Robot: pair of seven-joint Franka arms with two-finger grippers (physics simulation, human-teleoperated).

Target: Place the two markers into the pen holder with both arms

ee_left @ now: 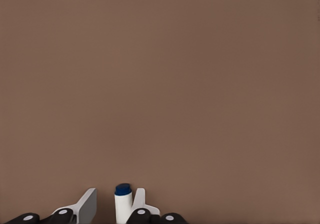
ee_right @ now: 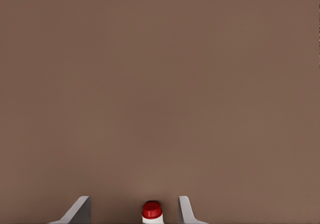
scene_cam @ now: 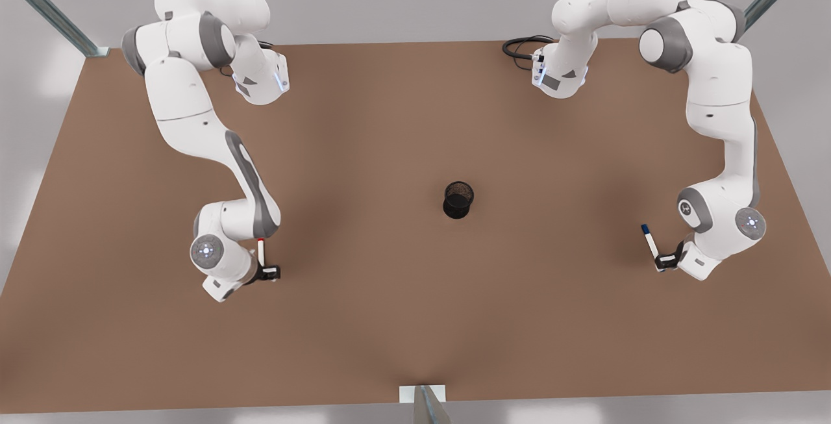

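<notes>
Left claw (scene_cam: 663, 261), at the front view's right, stands with its fingers spread around the blue marker (scene_cam: 649, 244). Right claw (scene_cam: 267, 273), at the front view's left, brackets the red marker (scene_cam: 261, 252), fingers apart. Between them, well apart, the pen holder (scene_cam: 458, 199) stands upright on the brown surface (scene_cam: 415, 320).

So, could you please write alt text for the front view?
Two white arms reach over a brown table, with a black mesh pen holder upright between them. The right end effector is at a red-capped white marker, the left end effector at a blue-capped white marker.
</notes>
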